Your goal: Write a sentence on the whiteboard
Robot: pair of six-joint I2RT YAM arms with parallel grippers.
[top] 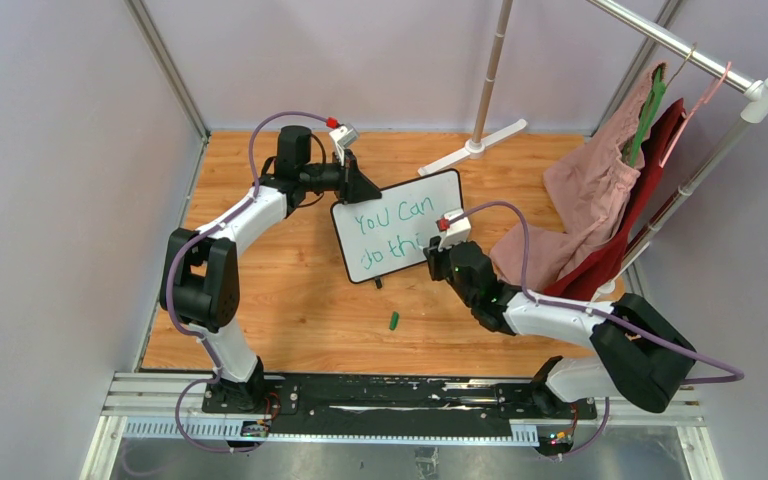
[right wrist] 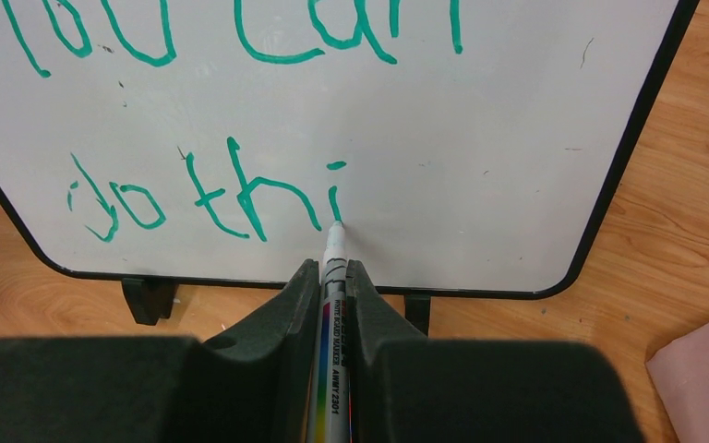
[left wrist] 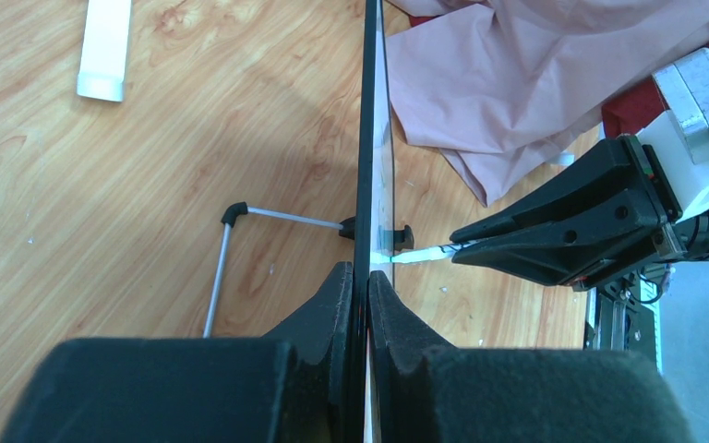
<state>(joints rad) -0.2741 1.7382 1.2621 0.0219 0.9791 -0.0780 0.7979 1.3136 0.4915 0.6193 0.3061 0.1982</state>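
The whiteboard (top: 400, 225) stands tilted on the wooden table, and the right wrist view shows its face (right wrist: 480, 120). The sentence (top: 390, 228) in green reads "You can" above "do thi" (right wrist: 203, 198). My left gripper (top: 365, 187) is shut on the board's upper left edge; the left wrist view shows the board edge-on (left wrist: 366, 138) between the jaws (left wrist: 366, 286). My right gripper (top: 438, 262) is shut on a whiteboard marker (right wrist: 332, 305), whose tip touches the board just below the "i". The marker also shows in the left wrist view (left wrist: 420, 255).
A green marker cap (top: 394, 320) lies on the table in front of the board. Pink and red clothes (top: 600, 200) hang from a rack (top: 700, 60) at the right and drape onto the table. A white stand base (top: 472, 148) sits behind the board.
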